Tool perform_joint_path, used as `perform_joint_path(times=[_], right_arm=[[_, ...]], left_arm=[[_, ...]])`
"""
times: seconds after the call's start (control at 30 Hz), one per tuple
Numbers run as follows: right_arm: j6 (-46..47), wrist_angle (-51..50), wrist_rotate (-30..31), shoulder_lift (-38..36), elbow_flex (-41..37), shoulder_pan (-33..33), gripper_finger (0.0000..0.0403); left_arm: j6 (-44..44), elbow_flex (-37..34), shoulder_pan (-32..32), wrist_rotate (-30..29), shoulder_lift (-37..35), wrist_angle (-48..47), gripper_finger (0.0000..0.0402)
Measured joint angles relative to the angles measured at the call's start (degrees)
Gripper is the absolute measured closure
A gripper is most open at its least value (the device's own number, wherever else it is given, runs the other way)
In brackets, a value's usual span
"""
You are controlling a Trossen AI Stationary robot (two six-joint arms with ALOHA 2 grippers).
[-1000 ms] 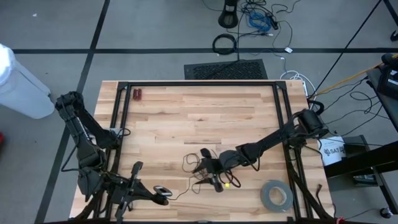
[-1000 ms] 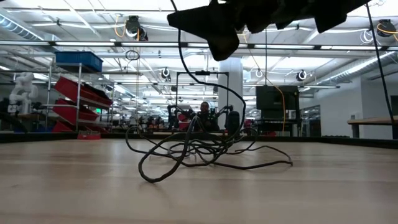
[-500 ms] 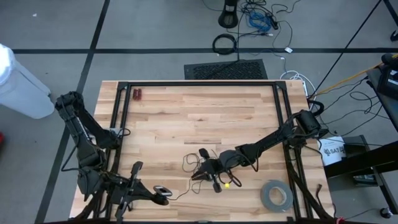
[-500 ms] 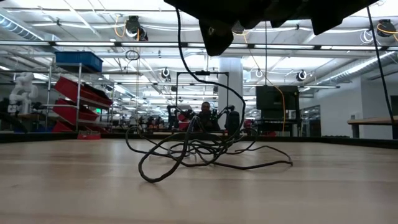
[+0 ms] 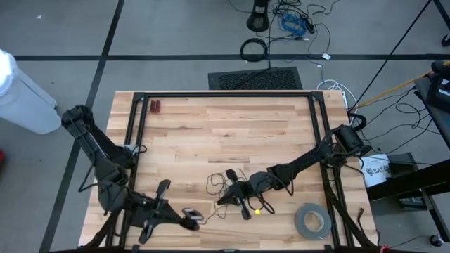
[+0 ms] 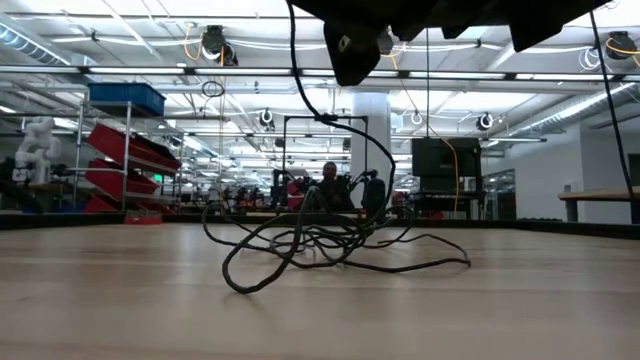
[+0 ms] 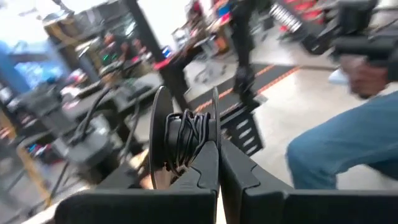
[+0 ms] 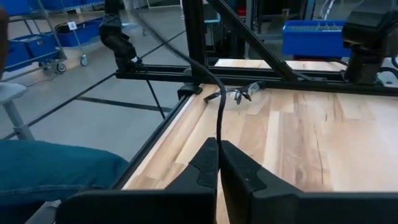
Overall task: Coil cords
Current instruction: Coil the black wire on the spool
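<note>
The thin black cord lies as a loose tangle (image 5: 226,185) (image 6: 320,238) on the wooden table, near the middle of its near half. My right gripper (image 5: 223,199) (image 8: 218,144) hovers over it, shut on one strand. Part of the cord is wound on a small reel with clear discs (image 7: 183,134) (image 5: 188,213). My left gripper (image 7: 216,155) is shut on the reel near the table's near edge, left of the tangle. My left gripper pinches the reel by the lower rim of one clear disc (image 7: 211,144) between its two fingers, which point about level. The reel stands on edge above the fingertips, clear of the table. My right gripper pinches a single strand (image 8: 218,127) between its fingertips, coming almost level from the table's right side. The strand rises out of the fingers, arches over (image 6: 296,85) and drops slack to the tangle on the table.
A grey tape roll (image 5: 313,220) lies near the front right corner and a small yellow item (image 5: 258,209) beside the tangle. Small red pieces (image 5: 155,107) sit at the far left. A black frame (image 5: 225,93) rims the table. A person sits beyond the table (image 7: 348,143).
My right gripper has shut on a strand above the tangle, staying in place. My left gripper has moved with the reel toward the table's right, closer to the tangle. The tangle on the table has kept its shape.
</note>
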Motion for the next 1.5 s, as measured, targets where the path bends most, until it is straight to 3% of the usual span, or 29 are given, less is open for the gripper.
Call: perform_joint_path(times=[0.23,0.5,0.77,1.07,1.3,1.5], right_arm=[[-0.09,-1.60,0.85,0.00,3.58,-0.21,0.0403],[-3.99,-19.00,3.86,-0.02,16.77,-0.06,0.0403],[-4.65,-20.06,7.48,-0.02,19.15,-0.06,0.0403],[-4.45,-17.13,8.31,-0.04,19.15,0.88,0.0403],[-4.73,-16.73,10.50,-0.65,19.15,2.29,0.0403],[-5.06,-18.49,12.79,-2.15,19.15,3.99,0.0403]], left_arm=[[3.31,-0.01,3.70,12.09,3.65,7.50,0.0402],[3.26,-0.01,8.10,23.23,6.30,11.50,0.0402],[3.28,0.01,10.64,36.09,9.24,17.04,0.0402],[1.96,0.01,14.02,40.10,13.73,20.91,0.0402],[-3.60,0.01,16.48,46.96,15.13,21.17,0.0402],[-7.61,0.01,18.32,47.41,16.83,20.63,0.0402]])
